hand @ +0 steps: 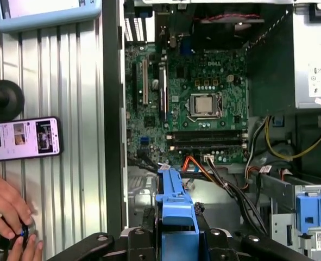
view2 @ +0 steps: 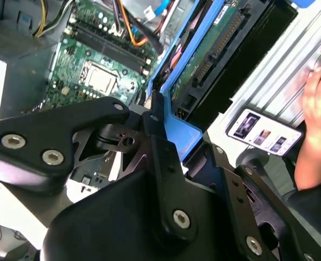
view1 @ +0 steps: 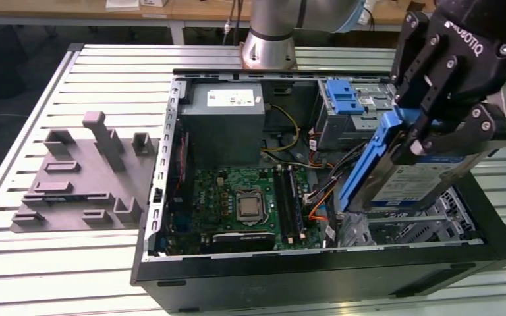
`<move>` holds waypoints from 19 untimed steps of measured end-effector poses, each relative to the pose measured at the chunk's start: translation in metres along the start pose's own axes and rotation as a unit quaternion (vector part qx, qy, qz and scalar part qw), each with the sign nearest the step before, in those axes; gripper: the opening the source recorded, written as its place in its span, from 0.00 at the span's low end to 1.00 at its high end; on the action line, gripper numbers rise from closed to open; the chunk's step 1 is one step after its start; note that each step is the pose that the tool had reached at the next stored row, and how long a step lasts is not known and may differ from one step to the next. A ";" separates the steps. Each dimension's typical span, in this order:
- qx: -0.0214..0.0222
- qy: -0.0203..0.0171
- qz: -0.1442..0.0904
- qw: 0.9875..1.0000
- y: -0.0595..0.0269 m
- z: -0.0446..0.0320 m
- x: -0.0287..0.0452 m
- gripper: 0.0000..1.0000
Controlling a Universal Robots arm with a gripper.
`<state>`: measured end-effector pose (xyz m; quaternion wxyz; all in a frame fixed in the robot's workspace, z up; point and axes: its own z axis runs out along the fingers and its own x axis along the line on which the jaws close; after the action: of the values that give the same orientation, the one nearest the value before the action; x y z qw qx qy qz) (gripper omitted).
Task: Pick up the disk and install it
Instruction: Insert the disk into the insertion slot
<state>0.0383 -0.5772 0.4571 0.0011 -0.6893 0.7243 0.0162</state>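
My gripper [view1: 421,139] is shut on the disk [view1: 416,181], a silver drive with a blue-and-white label and a blue plastic frame [view1: 365,164]. It hangs tilted on edge over the open computer case [view1: 323,262], above the metal drive cage at the exterior view's right. In the second wrist view the disk's green circuit underside [view2: 214,49] and connector show, with the blue frame [view2: 177,130] clamped between the black fingers [view2: 159,157]. The first wrist view looks along the blue frame [hand: 174,204] toward the motherboard [hand: 203,103].
Inside the case are a grey power supply box [view1: 226,122], bundled cables [view1: 323,178] and a ridged blue tab [view1: 342,95] on the rear drive bay. A grey fixture [view1: 86,178] lies on the slatted table. A phone [hand: 24,138] and a person's hand [hand: 5,204] are beside the case.
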 end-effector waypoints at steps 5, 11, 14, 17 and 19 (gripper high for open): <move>0.000 0.000 0.000 1.000 -0.0145 0.0019 -0.0007 0.36; 0.000 0.000 0.000 1.000 -0.0245 0.0049 -0.0025 0.36; 0.000 0.000 -0.002 1.000 -0.0261 0.0066 -0.0047 0.36; 0.000 0.000 -0.011 1.000 -0.0269 0.0083 -0.0053 0.36; 0.000 0.000 -0.018 1.000 -0.0284 0.0093 -0.0053 0.36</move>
<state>0.0668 -0.5730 0.4474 0.0008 -0.7020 0.7120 0.0162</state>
